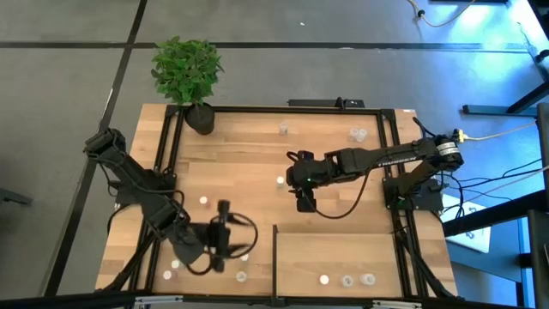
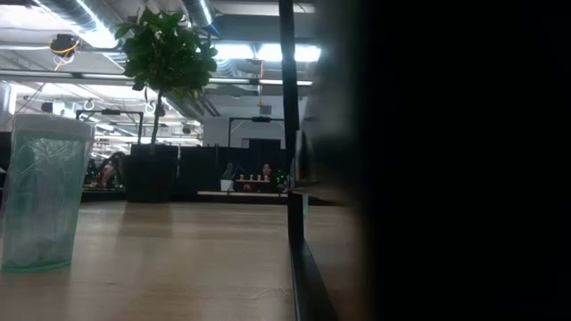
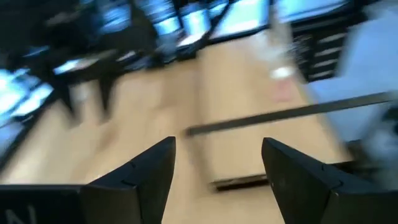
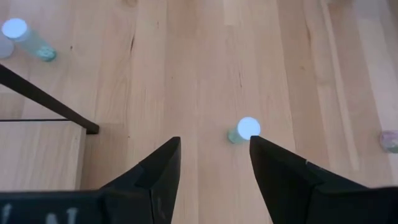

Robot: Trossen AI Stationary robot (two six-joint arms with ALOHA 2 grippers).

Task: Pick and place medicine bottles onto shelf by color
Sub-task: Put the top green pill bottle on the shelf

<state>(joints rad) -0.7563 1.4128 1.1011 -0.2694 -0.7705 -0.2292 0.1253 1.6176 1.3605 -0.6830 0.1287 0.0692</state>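
Right end effector [image 4: 214, 163] poised above a white-capped bottle [image 4: 247, 128]

Its fingers stand apart, empty; the bottle sits mid-table, off centre toward one finger (a descent could tip it). Left end effector [image 3: 217, 165], open and empty, hangs near the shelf [image 1: 343, 253].

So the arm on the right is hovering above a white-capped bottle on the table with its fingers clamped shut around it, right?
Not quite. The right gripper does hover above the white-capped bottle on the wooden table, but its fingers stand apart and hold nothing. The right wrist view shows the bottle standing free on the boards just ahead of the fingertips, untouched.
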